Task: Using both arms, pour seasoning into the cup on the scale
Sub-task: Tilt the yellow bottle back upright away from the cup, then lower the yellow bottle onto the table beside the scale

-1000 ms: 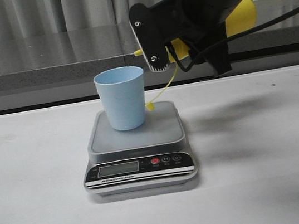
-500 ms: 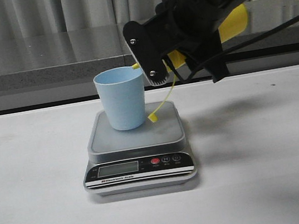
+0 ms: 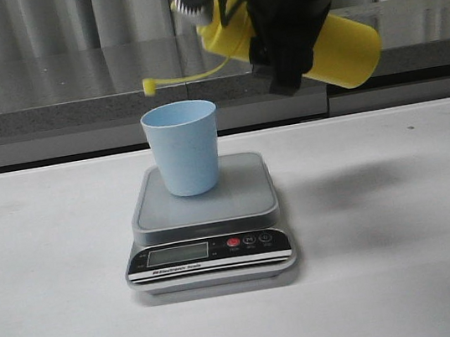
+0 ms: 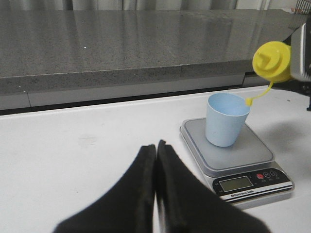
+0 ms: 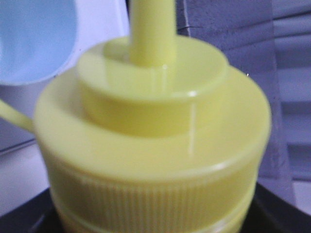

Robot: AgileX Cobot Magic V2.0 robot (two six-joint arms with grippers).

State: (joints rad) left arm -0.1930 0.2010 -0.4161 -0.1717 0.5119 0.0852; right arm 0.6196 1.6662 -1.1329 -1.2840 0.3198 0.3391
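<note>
You've swung yellow bottle (image 3: 306,33) up since a second ago; it was low, nozzle at cup rim, now lies near-horizontal above and right of cup (image 3: 184,147), base pointing right; tethered cap (image 3: 149,86) was dangling by scale (image 3: 208,222) platform, now flung out left above cup rim; reads as pour ended or paused; right end effector (image 3: 270,17) clamped on bottle; left end effector (image 4: 156,194) pinched closed, empty, over table (image 3: 56,287) left of scale; cup upright on platform, contents not visible.

Even bright light falling from above, soft shadow lying on the table (image 3: 364,190), bottle (image 5: 155,145) blurring close-up.
</note>
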